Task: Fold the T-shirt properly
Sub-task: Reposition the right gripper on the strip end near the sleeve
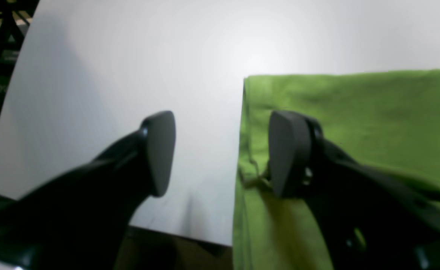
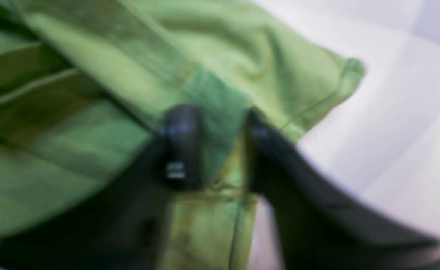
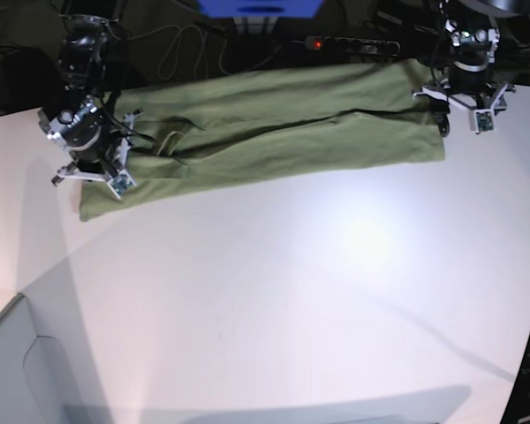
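The T-shirt (image 3: 274, 132) lies along the far edge of the white counter (image 3: 291, 291), stretched into a long band with one lengthwise fold already laid over it; it looks soft, light and limp, so it will probably sag and crease wherever it is unsupported, and the smooth counter may let it slide when dragged. The left end effector (image 1: 220, 153) stands apart at the shirt's end, one finger over bare counter, the other over the cloth beside a hemmed edge, clamping nothing; the right end effector (image 2: 216, 146) is still closing above the fabric by a seam at the other end, holding nothing yet. For a clean fold the best holds are likely the hemmed edges and corners, where doubled, stitched cloth gives something firmer to bite; pinching all layers together should keep the fold from slipping open; both ends probably need lifting level, or the middle will droop and wrinkle.
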{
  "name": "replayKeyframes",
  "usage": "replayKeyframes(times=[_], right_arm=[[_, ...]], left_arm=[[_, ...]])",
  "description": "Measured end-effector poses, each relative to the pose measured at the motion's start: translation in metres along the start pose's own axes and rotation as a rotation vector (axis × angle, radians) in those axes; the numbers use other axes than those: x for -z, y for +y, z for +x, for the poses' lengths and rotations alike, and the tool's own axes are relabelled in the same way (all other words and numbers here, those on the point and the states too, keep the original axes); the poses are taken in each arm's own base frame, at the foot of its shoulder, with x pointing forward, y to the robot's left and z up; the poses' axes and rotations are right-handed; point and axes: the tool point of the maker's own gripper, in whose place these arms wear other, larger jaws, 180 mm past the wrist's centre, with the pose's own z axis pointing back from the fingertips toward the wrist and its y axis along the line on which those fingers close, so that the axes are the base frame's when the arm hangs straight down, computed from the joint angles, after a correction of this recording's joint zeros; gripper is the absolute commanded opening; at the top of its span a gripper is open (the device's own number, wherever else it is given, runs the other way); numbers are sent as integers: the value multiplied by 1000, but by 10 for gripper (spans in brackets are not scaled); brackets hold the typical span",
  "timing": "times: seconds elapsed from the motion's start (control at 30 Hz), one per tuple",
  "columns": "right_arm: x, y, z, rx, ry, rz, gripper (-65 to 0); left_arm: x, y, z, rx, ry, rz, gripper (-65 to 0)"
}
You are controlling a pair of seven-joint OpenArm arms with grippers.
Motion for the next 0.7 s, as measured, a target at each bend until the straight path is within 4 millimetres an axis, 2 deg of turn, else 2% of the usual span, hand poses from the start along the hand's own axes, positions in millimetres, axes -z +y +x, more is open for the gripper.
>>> replayKeyframes(times=[0.17,0.4,0.5,0.57,0.63,0.7], right_arm=[[-7,0,1,-11,-7,-14,-650],[-25,4,-13,-67,8,-27,-649],[-26,13,-15,-68,-25,-6,-647],[-28,18,-23,-85,-16,13,-602],[-29,14,-31,-101,13,4,-515],[-29,14,-29,-99,3,4,-402]], left_arm=[[0,-2,-2,-2,4,-5,-273],[2,-1,-4,-5,9,-2,-273],[6,0,-4,-11,10,0,-273],[8,0,-4,-16,7,2,-273],[8,1,-6,-14,14,3,-273],[8,2,-7,-14,18,5,-273]])
